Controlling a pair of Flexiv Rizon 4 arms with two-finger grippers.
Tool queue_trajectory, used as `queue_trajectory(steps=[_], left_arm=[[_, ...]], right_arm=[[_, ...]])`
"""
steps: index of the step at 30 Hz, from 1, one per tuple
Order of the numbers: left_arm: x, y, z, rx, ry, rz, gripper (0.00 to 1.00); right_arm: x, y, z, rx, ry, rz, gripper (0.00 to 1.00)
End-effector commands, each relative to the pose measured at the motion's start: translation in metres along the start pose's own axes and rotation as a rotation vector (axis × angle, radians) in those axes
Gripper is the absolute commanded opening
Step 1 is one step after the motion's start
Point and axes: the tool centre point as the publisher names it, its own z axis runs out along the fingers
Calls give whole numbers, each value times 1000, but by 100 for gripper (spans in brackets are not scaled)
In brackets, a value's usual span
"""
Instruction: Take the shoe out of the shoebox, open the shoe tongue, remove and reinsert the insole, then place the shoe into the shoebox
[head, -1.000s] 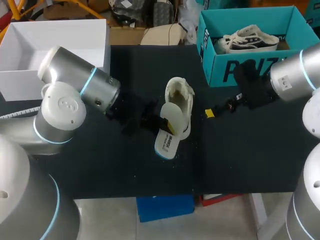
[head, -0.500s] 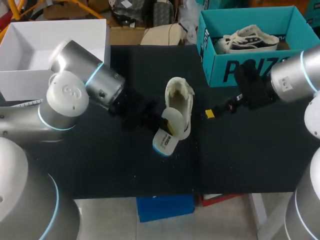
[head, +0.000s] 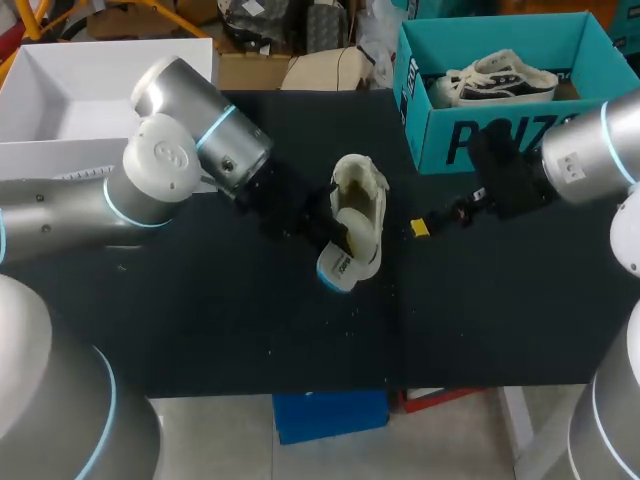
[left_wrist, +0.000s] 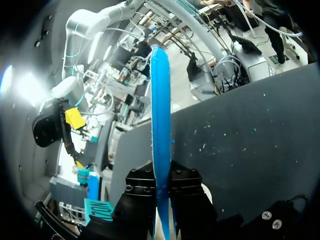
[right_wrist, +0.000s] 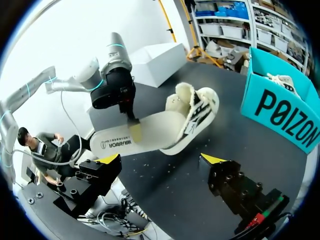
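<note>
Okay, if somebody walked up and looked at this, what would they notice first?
The white shoe lying mid-table with its insole sticking out, pinched by the left gripper. Then the teal shoebox at the far right corner, holding another shoe.

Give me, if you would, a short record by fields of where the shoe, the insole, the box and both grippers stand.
shoe: on the table, outside the box
insole: one end in the shoe, the other sticking out
left gripper: shut on the insole's free end
right gripper: open, empty, apart from the shoe
shoebox: teal, open, at the far right of the table
second shoe: inside the shoebox
</note>
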Motion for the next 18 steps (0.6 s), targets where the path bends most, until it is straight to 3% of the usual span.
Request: queue_trajectory(steps=[1,7,18], left_arm=[[0,20,8,40,7,-1,0],[1,38,11,32,9,-7,0],[2,66,7,-65,14,-27,0]], right_arm=[[1,1,1,3,-3,1,100],[1,1,1,3,-3,1,100],[1,1,1,3,-3,1,100]])
